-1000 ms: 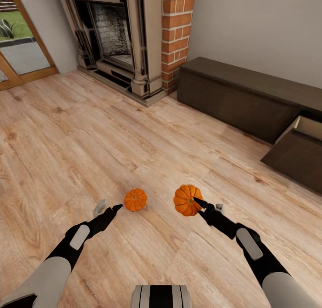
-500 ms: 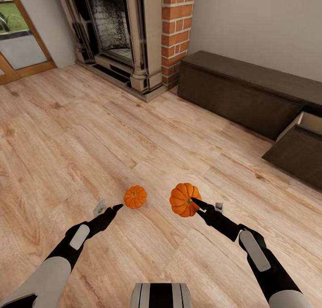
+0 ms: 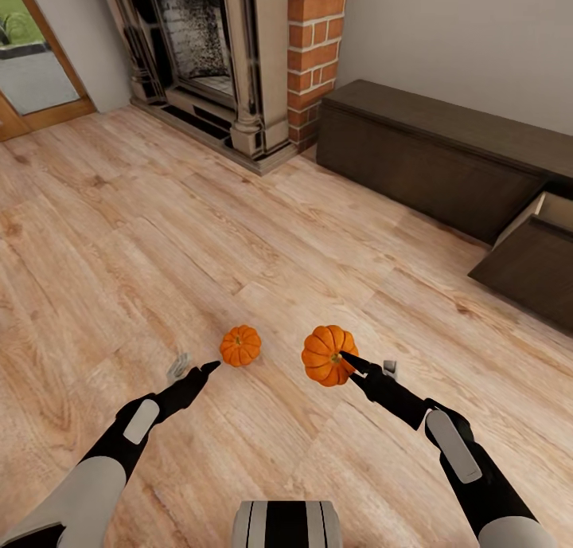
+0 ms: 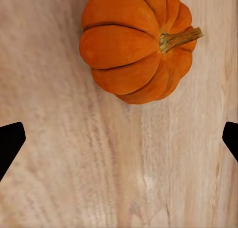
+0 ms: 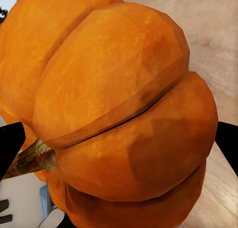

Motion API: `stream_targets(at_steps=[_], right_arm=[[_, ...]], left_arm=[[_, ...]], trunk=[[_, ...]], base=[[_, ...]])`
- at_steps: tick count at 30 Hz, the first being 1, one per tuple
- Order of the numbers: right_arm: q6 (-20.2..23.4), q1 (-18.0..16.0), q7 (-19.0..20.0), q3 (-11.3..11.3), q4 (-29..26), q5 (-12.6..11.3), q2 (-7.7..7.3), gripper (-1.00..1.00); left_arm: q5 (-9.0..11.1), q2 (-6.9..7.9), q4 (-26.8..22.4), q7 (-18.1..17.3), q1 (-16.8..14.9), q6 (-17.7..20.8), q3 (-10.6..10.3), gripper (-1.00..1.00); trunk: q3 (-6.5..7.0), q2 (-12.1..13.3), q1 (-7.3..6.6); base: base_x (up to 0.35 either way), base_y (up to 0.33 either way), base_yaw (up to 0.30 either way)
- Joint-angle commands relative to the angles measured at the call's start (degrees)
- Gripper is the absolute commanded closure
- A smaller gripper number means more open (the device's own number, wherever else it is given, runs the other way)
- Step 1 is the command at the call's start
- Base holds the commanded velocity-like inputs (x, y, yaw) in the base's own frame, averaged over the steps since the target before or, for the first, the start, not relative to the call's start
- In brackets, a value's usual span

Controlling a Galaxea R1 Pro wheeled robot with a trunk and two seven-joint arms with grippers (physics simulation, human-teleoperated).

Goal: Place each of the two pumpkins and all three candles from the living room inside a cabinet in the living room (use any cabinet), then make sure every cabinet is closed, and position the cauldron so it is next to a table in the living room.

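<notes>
One pumpkin in hand, the other waiting on the floor.

The right hand (image 3: 350,365) grips a pumpkin (image 3: 328,354); the left hand (image 3: 193,368) hangs spread wide beside the second pumpkin (image 3: 240,345). Next, I'd judge: grasp it, then carry both to the cabinet (image 3: 446,162) with its open drawer (image 3: 532,268).
</notes>
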Motion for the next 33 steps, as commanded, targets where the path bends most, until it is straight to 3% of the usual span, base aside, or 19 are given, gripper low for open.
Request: stream_targets(at_steps=[1,7,13,20,33], right_arm=[[0.4,0.0,-0.1,0.0,0.0,-0.4,-0.01,1.0],[0.4,0.0,-0.1,0.0,-0.1,-0.4,-0.01,1.0],[0.4,0.0,-0.1,0.1,-0.1,-0.4,-0.01,1.0],[0.4,0.0,-0.1,0.3,-0.1,-0.4,0.02,1.0],[0.4,0.0,-0.1,0.3,-0.2,-0.4,0.04,1.0]], left_arm=[[0.3,-0.01,0.0,-0.2,0.0,0.5,0.3,-1.0],[0.3,0.05,-0.1,-1.6,0.0,0.6,0.2,-1.0],[0.4,0.38,0.1,-6.0,0.0,1.0,0.3,-1.0],[0.4,0.53,0.1,-8.1,0.0,2.2,0.3,-1.0],[0.4,0.63,0.1,-12.4,0.0,3.5,0.4,-1.0]], trunk=[[-0.03,0.0,-0.01],[-0.48,0.0,0.04],[-0.48,0.0,0.04],[-1.14,-0.1,0.12],[-1.14,-0.1,0.12]], base=[[0.0,0.0,0.0],[0.0,0.0,0.0],[0.0,0.0,0.0],[0.0,0.0,0.0],[0.0,0.0,0.0]])
